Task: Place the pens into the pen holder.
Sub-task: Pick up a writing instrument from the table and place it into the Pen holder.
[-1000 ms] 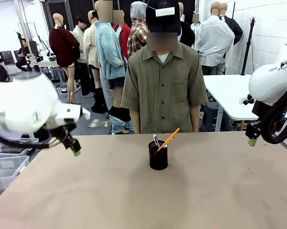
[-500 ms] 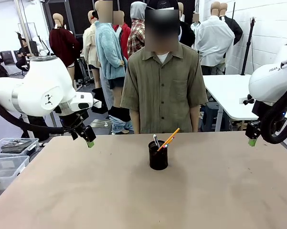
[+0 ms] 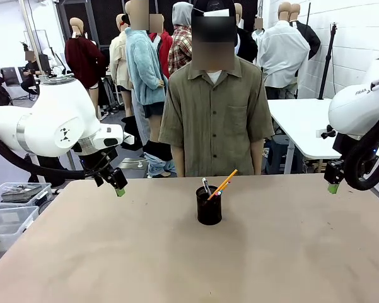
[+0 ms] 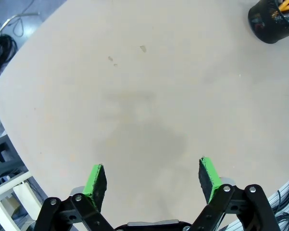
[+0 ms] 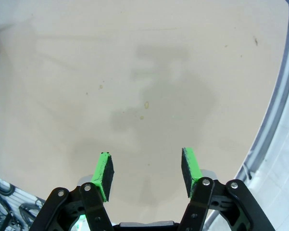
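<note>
Pens stand together in the holder (image 3: 209, 205) at the middle of your table (image 3: 176, 265): the yellow pencil (image 3: 226, 182) leans up and to the right over the rim, and a silver-grey pen (image 3: 205, 185) sticks up just left of it; you cannot make out a third pen from the front. Your left gripper (image 3: 116, 187) hangs above the table's far left part, well to the left of the holder, and from its wrist you see its green pads (image 4: 96, 180) spread wide apart with only bare tabletop between them, the holder (image 4: 273, 21) far off in the upper right corner with orange showing inside. Your right gripper (image 3: 332, 184) hangs well to the right of the holder, near the table's far right edge; its wrist view shows its pads (image 5: 104, 174) apart, nothing between them, bare table below. A person (image 3: 215, 110) stands behind the holder at the far side, hands out of sight.
</note>
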Controlling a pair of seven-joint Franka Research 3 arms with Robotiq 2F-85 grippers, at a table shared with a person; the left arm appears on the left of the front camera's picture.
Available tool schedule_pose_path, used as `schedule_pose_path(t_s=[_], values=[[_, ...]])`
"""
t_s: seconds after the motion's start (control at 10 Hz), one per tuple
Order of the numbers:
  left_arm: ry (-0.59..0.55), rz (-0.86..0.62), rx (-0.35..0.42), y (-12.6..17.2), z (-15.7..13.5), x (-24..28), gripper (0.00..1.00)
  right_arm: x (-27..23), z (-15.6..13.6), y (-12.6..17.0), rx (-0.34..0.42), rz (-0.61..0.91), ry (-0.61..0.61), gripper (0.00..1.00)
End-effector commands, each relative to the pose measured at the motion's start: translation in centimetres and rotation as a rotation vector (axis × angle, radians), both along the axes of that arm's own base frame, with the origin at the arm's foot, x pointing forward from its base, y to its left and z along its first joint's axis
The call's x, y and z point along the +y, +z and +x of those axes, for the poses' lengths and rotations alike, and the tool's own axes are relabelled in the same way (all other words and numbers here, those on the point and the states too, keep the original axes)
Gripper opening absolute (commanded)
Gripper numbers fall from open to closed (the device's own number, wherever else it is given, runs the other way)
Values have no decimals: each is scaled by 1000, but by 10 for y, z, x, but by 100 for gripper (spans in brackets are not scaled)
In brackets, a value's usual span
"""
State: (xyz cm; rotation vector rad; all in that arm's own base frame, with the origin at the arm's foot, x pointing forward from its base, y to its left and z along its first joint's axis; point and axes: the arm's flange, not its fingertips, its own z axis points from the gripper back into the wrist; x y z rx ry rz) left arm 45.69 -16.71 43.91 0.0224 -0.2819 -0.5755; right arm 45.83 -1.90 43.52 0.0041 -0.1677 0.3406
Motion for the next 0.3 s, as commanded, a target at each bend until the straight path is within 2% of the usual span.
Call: schedule_pose_path(t_s=[0.0,0.2], values=[[3,5,5,4,0,1,100,-1,-3,-3,-14,-38,4,72],[3,5,5,4,0,1,100,-1,-3,-3,-14,-38,4,72]])
